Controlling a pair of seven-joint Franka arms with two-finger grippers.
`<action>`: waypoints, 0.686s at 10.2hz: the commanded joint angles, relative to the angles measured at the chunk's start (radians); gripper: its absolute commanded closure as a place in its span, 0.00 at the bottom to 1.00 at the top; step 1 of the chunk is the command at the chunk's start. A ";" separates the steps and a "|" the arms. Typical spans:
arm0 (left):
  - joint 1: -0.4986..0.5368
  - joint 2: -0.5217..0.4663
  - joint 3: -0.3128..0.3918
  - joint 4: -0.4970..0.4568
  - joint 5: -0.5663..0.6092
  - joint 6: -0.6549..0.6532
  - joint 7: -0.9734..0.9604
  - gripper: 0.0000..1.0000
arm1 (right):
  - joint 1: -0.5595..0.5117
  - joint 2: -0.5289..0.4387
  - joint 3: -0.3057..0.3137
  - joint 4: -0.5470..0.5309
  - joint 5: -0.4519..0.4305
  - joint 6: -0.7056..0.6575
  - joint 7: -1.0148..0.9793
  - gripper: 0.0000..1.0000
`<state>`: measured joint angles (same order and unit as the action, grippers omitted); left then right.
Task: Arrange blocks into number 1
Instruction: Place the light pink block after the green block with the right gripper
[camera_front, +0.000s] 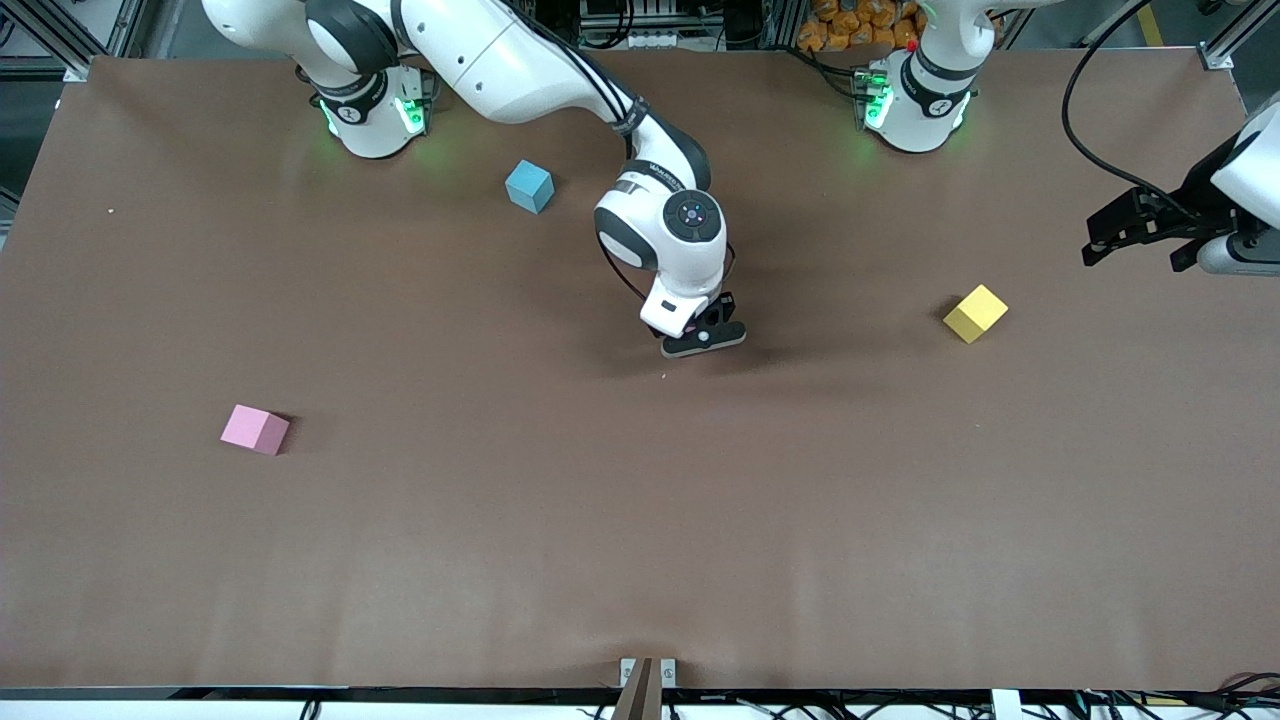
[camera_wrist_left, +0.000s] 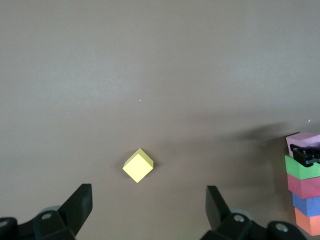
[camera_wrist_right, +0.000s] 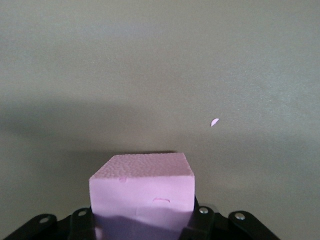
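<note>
My right gripper (camera_front: 703, 338) is clenched on a pale purple block (camera_wrist_right: 142, 187), low over the middle of the table (camera_front: 560, 540). In the right wrist view the cube sits squarely between the jaws, its top face level and brown table surface ahead of it. The left wrist view shows that gripper's dark fingertips at the top of a line of blocks (camera_wrist_left: 305, 182): purple at the gripper, then a green block (camera_wrist_left: 300, 168), a red block (camera_wrist_left: 302, 184), a blue block (camera_wrist_left: 306, 204) and an orange block (camera_wrist_left: 307, 220), each touching the next. I judge this to be the stem of the number 1, with the purple cube being set at its end.

To do this well, I should keep the cube flush against the green one, lower it fully, then release straight up so nothing shifts.

My left gripper (camera_wrist_left: 149, 204) hangs released, jaws wide apart, over the left arm's end of the table, waiting. The yellow block (camera_front: 976, 313) lies just under it, turned cornerwise.

A light blue block (camera_front: 529, 186) rests toward the table's edge by the robot bases. A pink block (camera_front: 255, 429) lies toward the right arm's end. Both are well apart from the line; nothing blocks the placement. A tiny pale fleck (camera_wrist_right: 214, 122) lies on the table near the held cube.
</note>
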<state>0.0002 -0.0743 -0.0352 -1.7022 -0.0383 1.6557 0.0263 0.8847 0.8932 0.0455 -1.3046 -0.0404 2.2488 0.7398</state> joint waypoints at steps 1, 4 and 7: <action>0.006 0.018 -0.003 0.033 -0.009 -0.024 -0.023 0.00 | 0.010 -0.036 -0.003 -0.044 -0.013 0.006 0.042 1.00; 0.007 0.011 0.004 0.059 -0.008 -0.025 -0.037 0.00 | 0.011 -0.036 -0.003 -0.044 -0.013 0.005 0.067 0.00; -0.012 0.010 0.012 0.076 -0.012 -0.024 -0.043 0.00 | 0.010 -0.040 -0.003 -0.042 -0.013 0.005 0.067 0.00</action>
<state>0.0020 -0.0707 -0.0294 -1.6510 -0.0383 1.6539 -0.0007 0.8886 0.8924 0.0456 -1.3054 -0.0404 2.2492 0.7792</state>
